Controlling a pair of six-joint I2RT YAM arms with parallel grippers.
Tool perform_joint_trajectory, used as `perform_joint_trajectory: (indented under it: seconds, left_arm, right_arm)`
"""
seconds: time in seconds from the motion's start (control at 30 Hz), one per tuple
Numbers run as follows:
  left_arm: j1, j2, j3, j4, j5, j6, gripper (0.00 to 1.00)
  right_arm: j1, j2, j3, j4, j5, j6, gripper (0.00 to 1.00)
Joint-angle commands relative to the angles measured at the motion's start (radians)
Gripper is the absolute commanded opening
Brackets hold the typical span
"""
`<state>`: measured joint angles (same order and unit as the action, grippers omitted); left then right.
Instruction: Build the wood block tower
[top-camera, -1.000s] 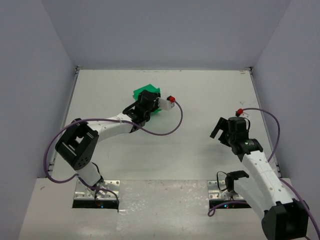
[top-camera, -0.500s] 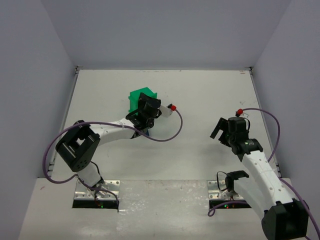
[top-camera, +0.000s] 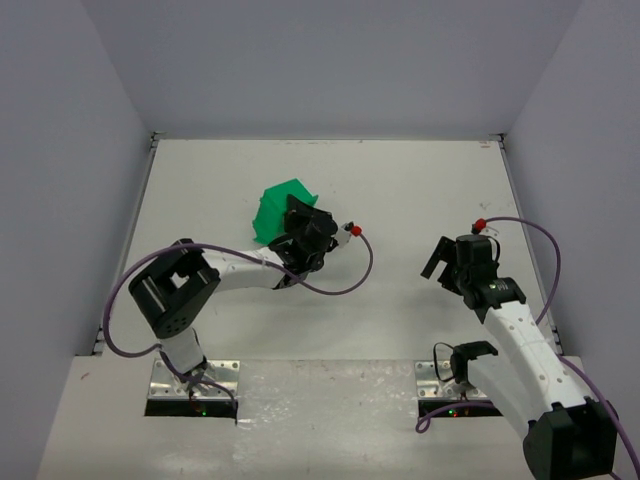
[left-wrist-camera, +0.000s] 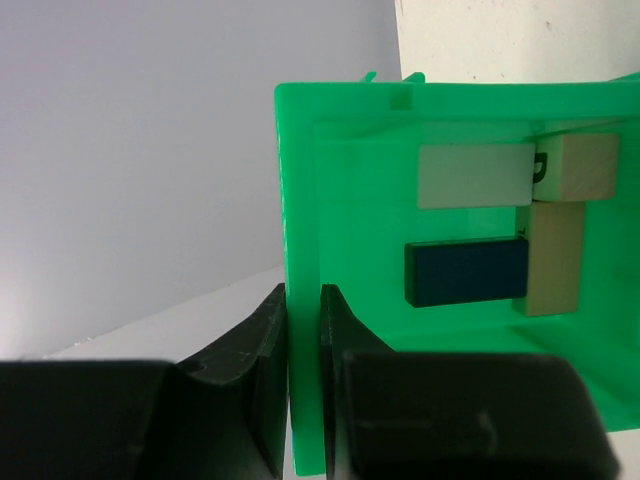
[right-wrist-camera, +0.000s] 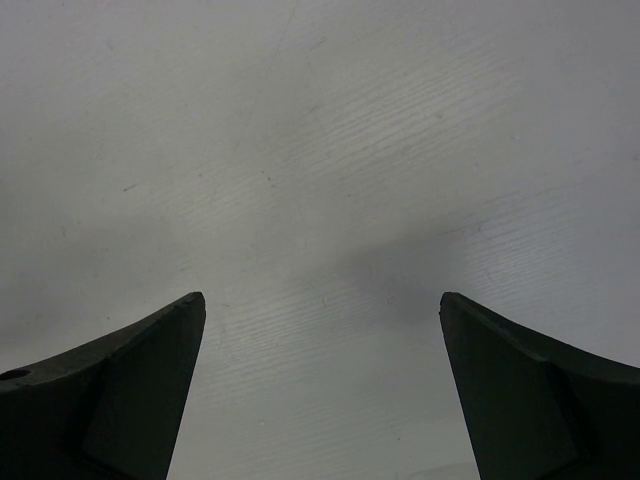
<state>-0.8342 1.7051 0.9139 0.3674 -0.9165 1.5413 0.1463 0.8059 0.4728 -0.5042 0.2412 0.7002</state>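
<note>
My left gripper (left-wrist-camera: 302, 300) is pinched nearly closed on one side wall of the green bin (left-wrist-camera: 300, 180), one finger outside the wall and one inside, the plastic filling the thin gap between them. Only my left wrist camera looks into the bin. There the wood blocks lie bunched in the bin's far corner: a pale block (left-wrist-camera: 473, 176) touching a tan block (left-wrist-camera: 585, 167) that has a dark mark on its face, a blue block (left-wrist-camera: 467, 272) just below the pale one, and a second tan block (left-wrist-camera: 555, 258) standing on end against the blue one's right end.

From overhead the bin (top-camera: 272, 208) shows just its outer faces, canted in the air over the table (top-camera: 400, 180), with my left gripper (top-camera: 290, 224) at its right edge – the blocks are hidden in that view.

Well right of the bin, my right gripper (top-camera: 438, 262) hangs over bare table. Its wrist camera shows the fingers spread wide (right-wrist-camera: 321, 300), nothing between them but the pale tabletop.

A second ago the bin sat farther back and mostly under my left wrist. Now it is nearer and more to the left, tipped so more green shows – and my left elbow has swung right. My right arm has not moved
</note>
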Motion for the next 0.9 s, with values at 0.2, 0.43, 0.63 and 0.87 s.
perform_joint_trajectory:
  seconds: [0.2, 0.43, 0.63, 0.87]
  left_arm:
    - [-0.071, 0.083, -0.021, 0.048, -0.111, 0.062, 0.00]
    - [-0.092, 0.113, -0.003, 0.030, -0.113, 0.044, 0.00]
    - [-0.110, 0.120, -0.002, 0.021, -0.119, 0.033, 0.00]
    - [-0.111, 0.101, 0.033, -0.011, -0.110, -0.007, 0.00]
  right_arm:
    - [-0.002, -0.001, 0.022, 0.007, 0.055, 0.009, 0.99]
    - [-0.002, -0.004, 0.021, 0.004, 0.052, 0.009, 0.99]
    - [-0.003, -0.009, 0.023, 0.000, 0.053, 0.007, 0.99]
    - [-0.003, -0.016, 0.021, -0.002, 0.057, 0.007, 0.99]
